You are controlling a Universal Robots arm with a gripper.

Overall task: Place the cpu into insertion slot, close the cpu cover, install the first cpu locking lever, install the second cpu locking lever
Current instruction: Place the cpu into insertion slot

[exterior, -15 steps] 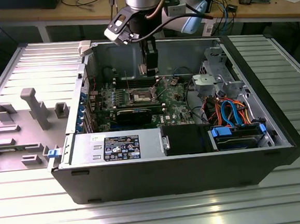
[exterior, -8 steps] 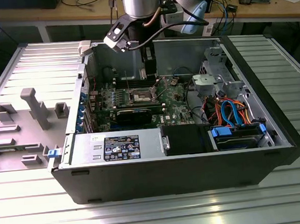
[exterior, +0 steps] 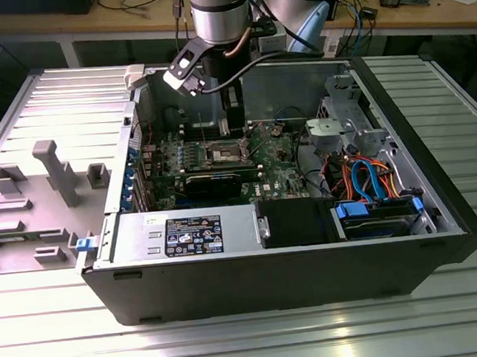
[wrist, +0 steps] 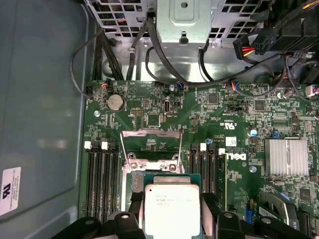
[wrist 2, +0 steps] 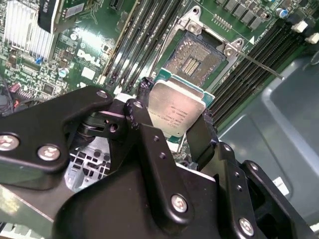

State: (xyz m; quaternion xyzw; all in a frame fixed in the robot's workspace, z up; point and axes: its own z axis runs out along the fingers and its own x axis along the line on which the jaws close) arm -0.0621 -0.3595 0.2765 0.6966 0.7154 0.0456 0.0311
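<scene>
My gripper (wrist 2: 174, 107) is shut on the cpu (wrist 2: 177, 110), a flat square chip with a silver-grey top, pinched by two opposite edges between black fingers (wrist 2: 142, 94). In the first wrist view the cpu (wrist: 172, 206) hangs just short of the open cpu cover (wrist: 151, 133), a thin silvery frame tilted up so the green board shows through its cut-out. The bare insertion slot (wrist 2: 194, 59) with its contact field lies a little beyond the chip. A thin locking lever (wrist 2: 259, 62) sticks out beside it. In the exterior view the gripper (exterior: 232, 117) hovers over the slot (exterior: 224, 153) inside the case.
The open computer case (exterior: 439, 212) walls in the motherboard. Memory slots (wrist: 99, 179) flank the socket on both sides. A black card (exterior: 214, 183), a power supply (exterior: 185, 232), a drive cage with blue and orange cables (exterior: 371, 180) and a finned heatsink (wrist: 285, 157) stand nearby.
</scene>
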